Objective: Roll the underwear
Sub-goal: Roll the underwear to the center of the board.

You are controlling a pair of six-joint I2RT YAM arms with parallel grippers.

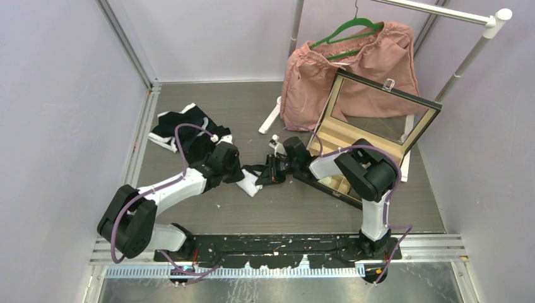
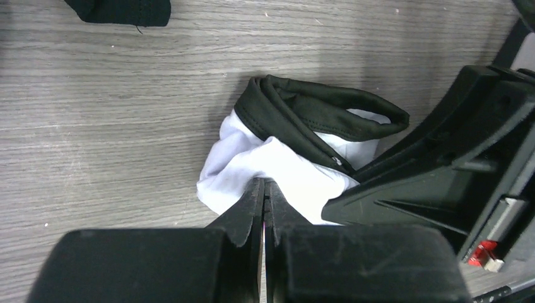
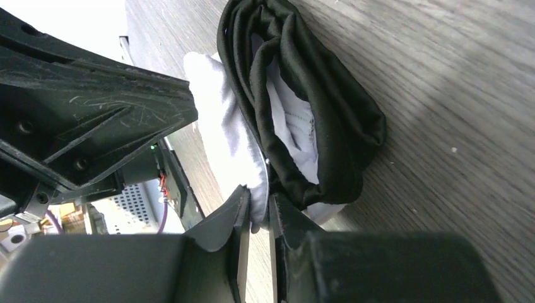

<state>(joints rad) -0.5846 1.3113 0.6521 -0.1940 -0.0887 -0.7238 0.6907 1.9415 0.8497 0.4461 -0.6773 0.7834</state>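
- We see our left tool (image 2: pixel 264 189) clenched, its tips touching the white cloth of the briefs (image 2: pixel 277 161).
- Our right tool (image 3: pixel 258 205) grasps the briefs by their white edge.
- The briefs lie bunched on the worktop (image 2: pixel 94 126).

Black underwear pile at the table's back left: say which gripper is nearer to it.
Left. The left gripper touches the white briefs on the side facing the black underwear pile; the right gripper holds the briefs from the opposite side, farther off.

Robotics lab cell: plain lilac walls (image 1: pixel 57 95), aluminium frame (image 1: pixel 126 44), bolted base rail (image 1: pixel 277 243).
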